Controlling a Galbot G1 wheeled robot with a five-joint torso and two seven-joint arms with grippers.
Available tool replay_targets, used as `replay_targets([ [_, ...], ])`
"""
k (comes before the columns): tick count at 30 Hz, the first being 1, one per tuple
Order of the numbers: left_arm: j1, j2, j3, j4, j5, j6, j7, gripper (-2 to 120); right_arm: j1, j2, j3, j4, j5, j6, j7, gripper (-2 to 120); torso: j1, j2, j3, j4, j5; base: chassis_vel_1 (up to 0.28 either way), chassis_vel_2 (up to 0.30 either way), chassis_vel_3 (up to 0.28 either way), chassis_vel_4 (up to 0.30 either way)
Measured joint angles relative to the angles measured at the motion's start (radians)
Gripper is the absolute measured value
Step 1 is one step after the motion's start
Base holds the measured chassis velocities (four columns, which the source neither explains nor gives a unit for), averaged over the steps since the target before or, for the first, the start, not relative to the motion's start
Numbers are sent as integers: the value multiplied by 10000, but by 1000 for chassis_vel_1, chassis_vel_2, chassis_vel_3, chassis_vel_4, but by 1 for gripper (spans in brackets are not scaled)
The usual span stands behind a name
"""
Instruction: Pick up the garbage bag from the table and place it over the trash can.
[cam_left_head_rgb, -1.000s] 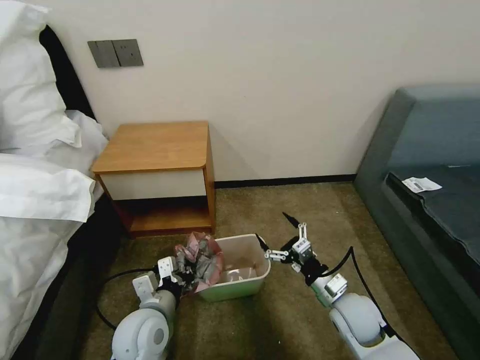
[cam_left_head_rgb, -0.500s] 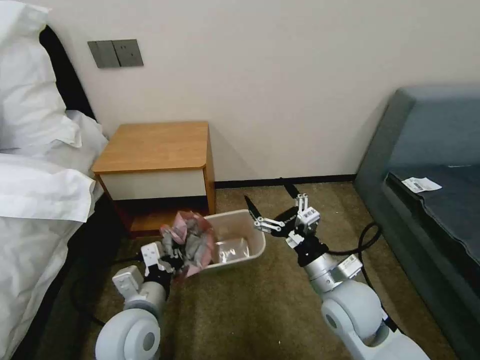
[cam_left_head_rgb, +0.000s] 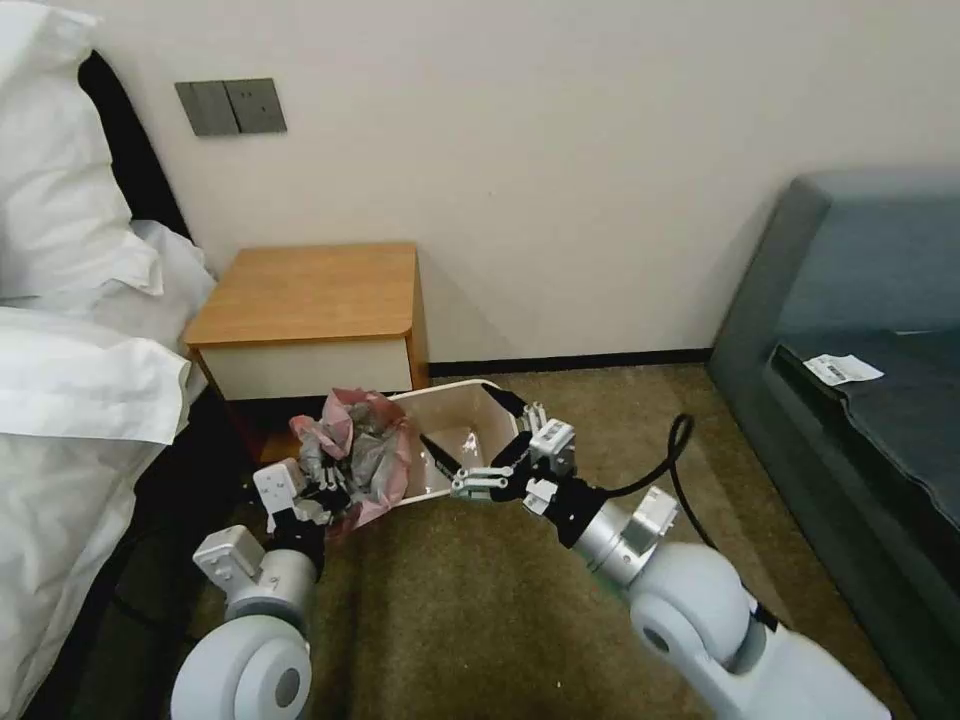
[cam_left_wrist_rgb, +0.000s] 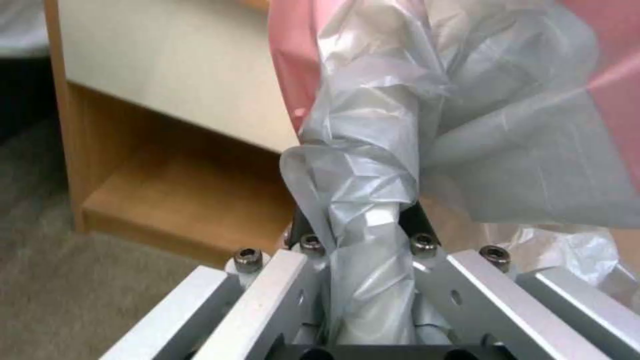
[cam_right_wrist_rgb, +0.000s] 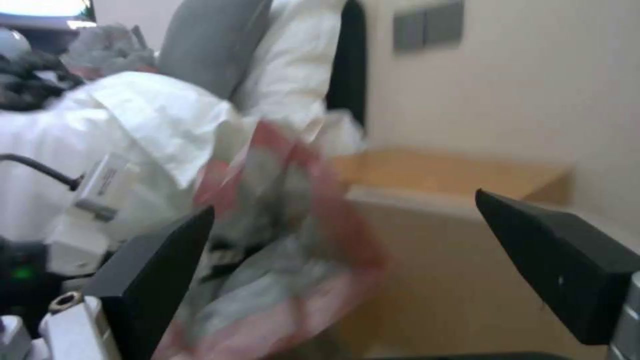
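Note:
The garbage bag is a crumpled grey bundle with a pinkish-red rim, held up in front of the table. My left gripper is shut on its lower end; the left wrist view shows the gripper pinching a twisted strip of the bag. The trash can is tilted right beside the bag, cream inside facing the camera. My right gripper stands open at the can's mouth, holding nothing. From the right wrist, the gripper frames the bag.
A bed with white linen lies to the left, close to the left arm. A dark grey sofa stands on the right. Open carpet lies between them. The table's lower shelf sits just behind the bag.
Both arms have risen and moved toward the table. The bag and the trash can went with them, the can tipping its opening toward the camera. The right gripper swung left to the can's mouth.

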Motion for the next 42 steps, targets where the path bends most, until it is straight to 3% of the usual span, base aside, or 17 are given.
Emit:
replay_targets([
  [2,43,12,-15,-57,24,-74,22,7,144,-49,-181,101,594,-316,225,100,0,0,0,-2,0,0,0,0,0],
  [6,182,8,-60,-255,139,-291,69,7,886,233,-969,508,3575,-1419,1782,100,0,0,-1,-1,-2,0,0,0,0],
  [7,182,8,-60,-255,139,-291,69,7,886,233,-969,508,3575,-1419,1782,100,0,0,-1,-1,-2,0,0,0,0],
  [11,231,-45,-42,-350,314,-453,119,7,1486,793,-1278,659,5651,-2241,3482,100,0,0,0,0,-2,0,0,0,0],
  [28,470,-214,-3,-653,723,-759,267,7,2632,2155,-1734,495,7368,-4727,7688,100,0,0,0,-1,-1,0,0,0,0],
  [42,619,-222,95,-719,895,-882,286,7,3021,2653,-1798,-133,7690,-4981,7817,100,0,0,0,0,-2,0,0,0,0],
])
